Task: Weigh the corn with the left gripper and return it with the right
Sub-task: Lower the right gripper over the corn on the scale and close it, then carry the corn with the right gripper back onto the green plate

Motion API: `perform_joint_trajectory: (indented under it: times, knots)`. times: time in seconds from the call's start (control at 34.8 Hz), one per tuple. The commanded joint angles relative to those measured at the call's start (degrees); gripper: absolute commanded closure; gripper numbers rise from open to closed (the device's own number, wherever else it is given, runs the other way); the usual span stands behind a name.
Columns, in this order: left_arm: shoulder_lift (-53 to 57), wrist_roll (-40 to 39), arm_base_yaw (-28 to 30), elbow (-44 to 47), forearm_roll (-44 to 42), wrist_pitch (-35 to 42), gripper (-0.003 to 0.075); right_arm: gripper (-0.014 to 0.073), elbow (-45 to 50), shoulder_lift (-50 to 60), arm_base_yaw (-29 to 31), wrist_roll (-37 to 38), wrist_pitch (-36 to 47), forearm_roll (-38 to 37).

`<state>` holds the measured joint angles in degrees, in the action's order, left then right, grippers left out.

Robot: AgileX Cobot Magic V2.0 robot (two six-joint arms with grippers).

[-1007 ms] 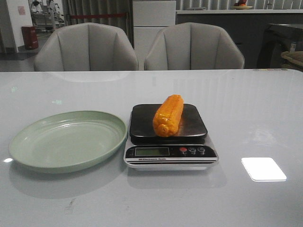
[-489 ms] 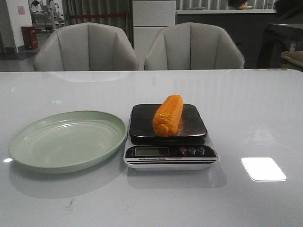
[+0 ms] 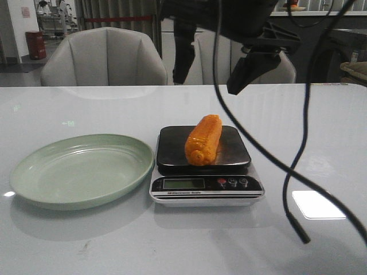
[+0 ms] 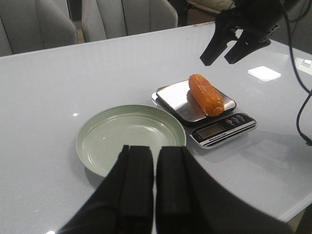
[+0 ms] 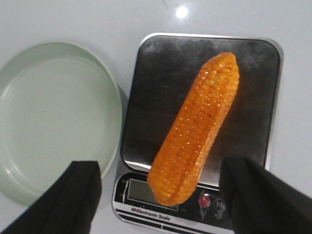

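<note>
Desk: white, glossy, carries everything in play.

Right arm: just a blur at the top right of the front view half a second ago, now fills the top of it, cables trailing down to the desk. Right hand hangs above the scale, fingers spread wide, nothing in them. In its own wrist view the two fingertips flank the corn with clear gaps on either side; no contact.

Left hand: drawn back near the desk edge on the plate side, well away from the scale. Fingers pressed nearly together, holding nothing.

Plate: pale green, just beside the scale on the left side, nothing on it.

Scale: between plate and the bare right half of the desk. Display too small to read.

Corn: lies flat on the scale's dark platform, lengthwise front to back and a little skewed, in the same place as a second ago.

Reading: weighing leg looks finished, since the left arm is clear. The right arm's arrival suggests the return leg is opening. Next likely a descent with fingers straddling the cob across its width. Glossy kernels may slip; a skewed grip could roll it.
</note>
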<state>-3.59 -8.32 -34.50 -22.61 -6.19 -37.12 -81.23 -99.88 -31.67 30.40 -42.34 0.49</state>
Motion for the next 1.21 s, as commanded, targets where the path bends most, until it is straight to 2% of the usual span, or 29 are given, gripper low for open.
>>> perform_joint_trajectory:
  times: [0.0,0.14,0.43,0.52,0.66,0.72,0.89,1.09,1.18]
  knots:
    - [-0.7,-0.1,0.2,-1.3,-0.3,4.7,0.0587,-0.0007,-6.9,-1.9,-1.3,9.6,-6.2,-8.7]
    - [-0.7,-0.1,0.2,-1.3,-0.3,4.7,0.0587,-0.0007,-11.3,-7.1,-2.3,14.2,-11.9,-9.8]
    - [-0.6,-0.1,0.2,-1.3,-0.3,4.7,0.0587,0.0,-13.9,-13.0,-3.7,15.1,-11.8,-5.6]
    - [-0.6,-0.1,0.2,-1.3,-0.3,4.7,0.0587,0.0083,-13.9,-13.9,-3.7,15.1,-12.0,-5.0]
    - [-0.6,-0.1,0.2,-1.3,-0.3,4.7,0.0587,0.033,-15.0,-13.9,-3.7,15.1,-13.0,-3.7]
    - [-0.6,-0.1,0.2,-1.3,-0.3,4.7,0.0587,0.0389,-16.6,-13.9,-3.8,14.8,-13.7,-1.0]
    - [-0.6,-0.1,0.2,-1.3,-0.3,4.7,0.0587,0.0392,-20.5,-13.9,-7.1,9.2,-10.1,5.1]
    - [-0.6,-0.1,0.2,-1.3,-0.3,4.7,0.0587,0.0387,-20.7,-15.6,-14.0,7.7,0.2,5.8]
    - [-0.6,-0.1,0.2,-1.3,-0.3,4.7,0.0587,0.0343,-20.7,-17.4,-15.8,7.7,2.7,5.8]
